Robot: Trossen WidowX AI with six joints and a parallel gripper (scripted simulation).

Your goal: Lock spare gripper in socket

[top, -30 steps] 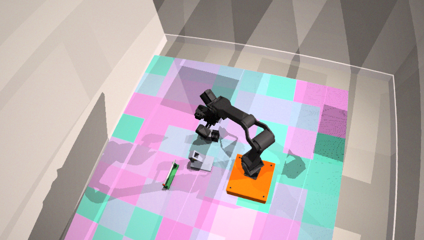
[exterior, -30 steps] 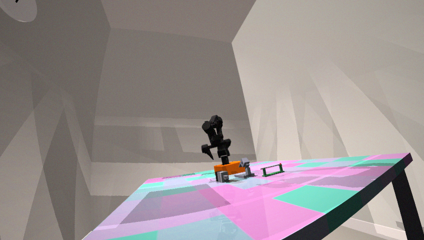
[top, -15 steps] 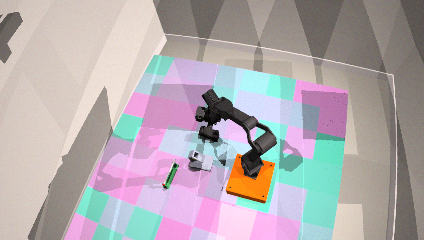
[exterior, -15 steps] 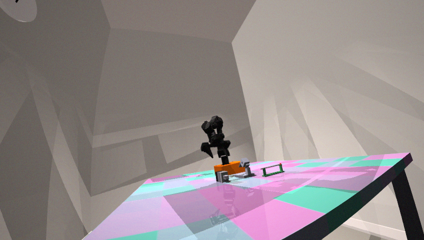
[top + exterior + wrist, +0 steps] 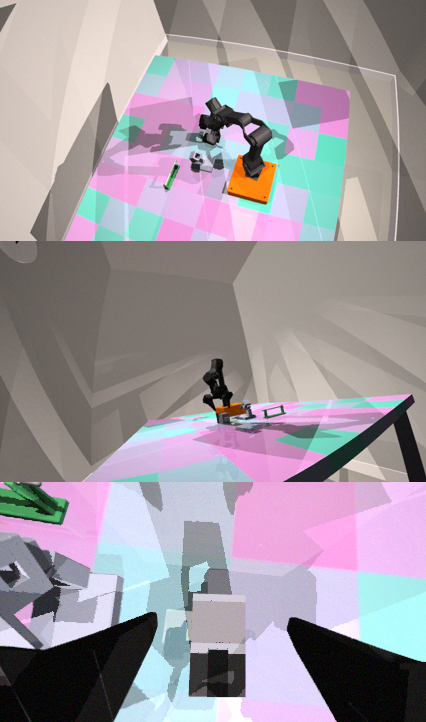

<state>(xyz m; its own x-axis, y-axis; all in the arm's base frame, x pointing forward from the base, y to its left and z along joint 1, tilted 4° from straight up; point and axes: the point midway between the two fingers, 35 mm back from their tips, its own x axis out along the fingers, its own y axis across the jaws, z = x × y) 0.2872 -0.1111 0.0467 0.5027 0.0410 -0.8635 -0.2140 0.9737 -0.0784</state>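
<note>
The spare gripper (image 5: 205, 131) (image 5: 223, 418) (image 5: 223, 621) was sitting on the desk (image 5: 179, 215) (image 5: 179, 459) (image 5: 295, 522), a stubby grey-and-black block, undocked. From the top view it was closer to the desk's left edge than its right one. The pincer (image 5: 206, 130) (image 5: 221, 408) (image 5: 223, 621) was released, fingers wide and nothing between them, pointing down over that block. From the wrist view the block showed in the gap, one dark finger out to each side; couldn't tell if either touched it.

Next out was the mount (image 5: 204, 164) (image 5: 247, 413) (image 5: 102, 599), grey with a tilted square socket, a bit further from the desk's far edge. Past that, toward the left edge, stood a green stand (image 5: 172, 178) (image 5: 274, 415) (image 5: 45, 509) with a pale rod (image 5: 169, 174) (image 5: 275, 407) along its top, red at one end. Couldn't say for sure that was the lock pin. The orange base (image 5: 269, 167) (image 5: 239, 409) was over nearer the right edge, black arm (image 5: 244, 118) (image 5: 221, 376) bolted on and reaching out.
</note>
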